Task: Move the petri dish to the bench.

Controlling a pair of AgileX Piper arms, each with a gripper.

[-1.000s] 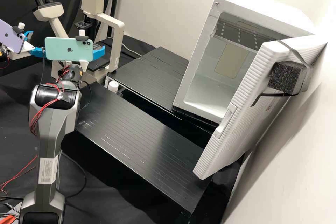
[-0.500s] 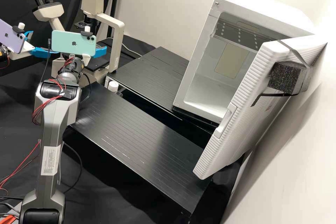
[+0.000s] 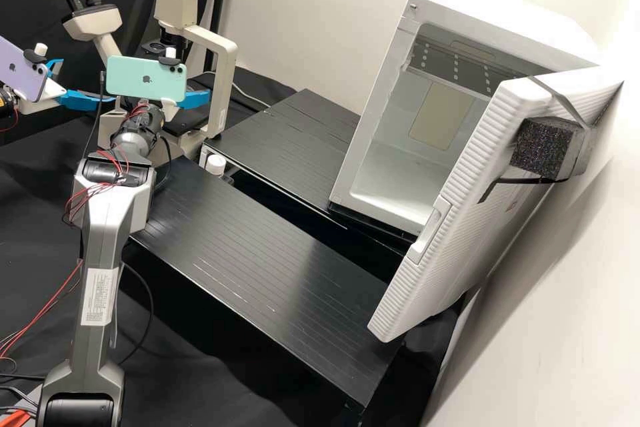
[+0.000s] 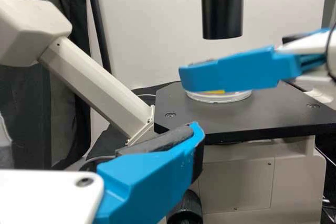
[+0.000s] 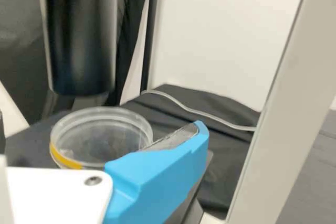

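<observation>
At the high view's left edge, the left gripper [image 3: 88, 81] and its purple phone [image 3: 23, 70] sit where they did in both earlier frames. Only the wrist end of that arm shows there; its fingers are spread, with nothing between them, and point toward the microscope [image 3: 227, 90].

Next along, the right arm [image 3: 100, 240] has moved over both intervals. Its mint phone [image 3: 143, 78] has gone up and to the right in the high view, the later step being the smaller, and the elbow has shifted the same way. The arm now climbs from the bottom edge to the elbow, then slants up and right to the wrist. The right gripper [image 3: 195, 99] is released, its fingers apart and level with the dish; one crosses in front of it in the left wrist view, while the other is beside its rim in the right wrist view. Whether either touches it, I cannot tell.

The dish [image 4: 219, 97], clear with a yellow mark on its side, lies flat on the microscope's black stage [image 4: 176, 108], below the black tube [image 4: 222, 3].

Farther right in the high view, the white cabinet [image 3: 373, 127] has its door [image 3: 460, 207] open.
</observation>
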